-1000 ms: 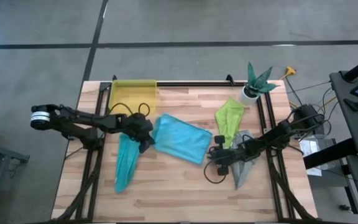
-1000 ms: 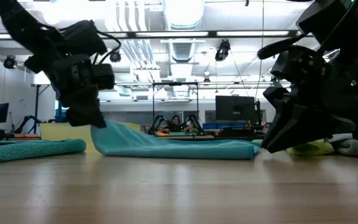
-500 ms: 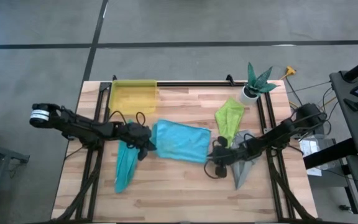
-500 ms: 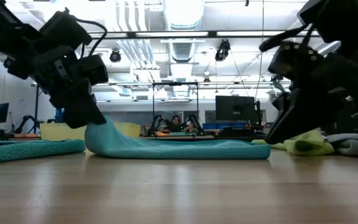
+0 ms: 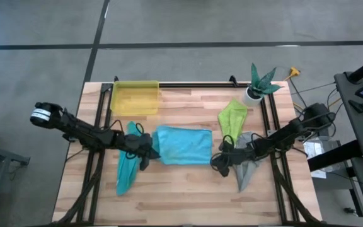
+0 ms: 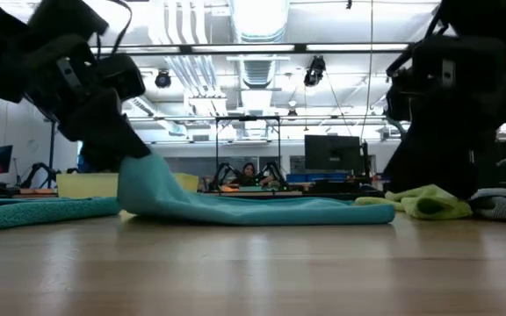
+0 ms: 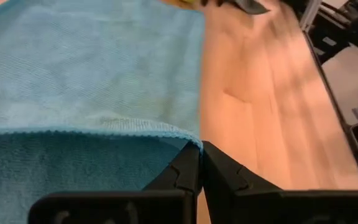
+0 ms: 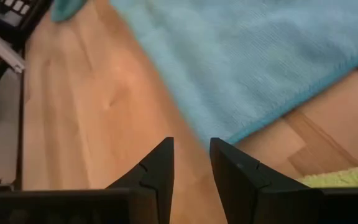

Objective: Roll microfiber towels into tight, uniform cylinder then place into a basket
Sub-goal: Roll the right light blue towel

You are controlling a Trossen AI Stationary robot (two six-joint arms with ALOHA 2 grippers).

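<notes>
The light blue towel (image 5: 183,145) lies spread flat mid-table. My left gripper (image 5: 150,150) is shut on its left near corner. My right gripper (image 8: 191,158) stands open just off the towel's right near corner (image 8: 232,138), with bare wood between its fingers. The teal towel (image 5: 128,167) lies bunched under my left arm. The lime green towel (image 5: 233,118) and the grey towel (image 5: 246,169) lie by my right arm. The yellow basket (image 5: 134,98) stands at the far left. My left gripper pinches the light blue towel's left near corner (image 7: 188,138) between its two fingers, at the hemmed edge. The fingers slant down from the table's left. That corner is raised a little (image 6: 143,180); the remainder of the towel lies flat on the table.
A white pot with a green plant (image 5: 257,85) stands at the far right corner. Black rails (image 5: 194,84) run along the far edge and both sides. Bare wood lies along the near edge (image 5: 181,202).
My left gripper has gone toward the table's near edge, still shut on the light blue towel's corner. The towel's left end has slid with it, so the towel has turned from skewed to square with the table. My right gripper has rolled about its own axis, staying in place.
</notes>
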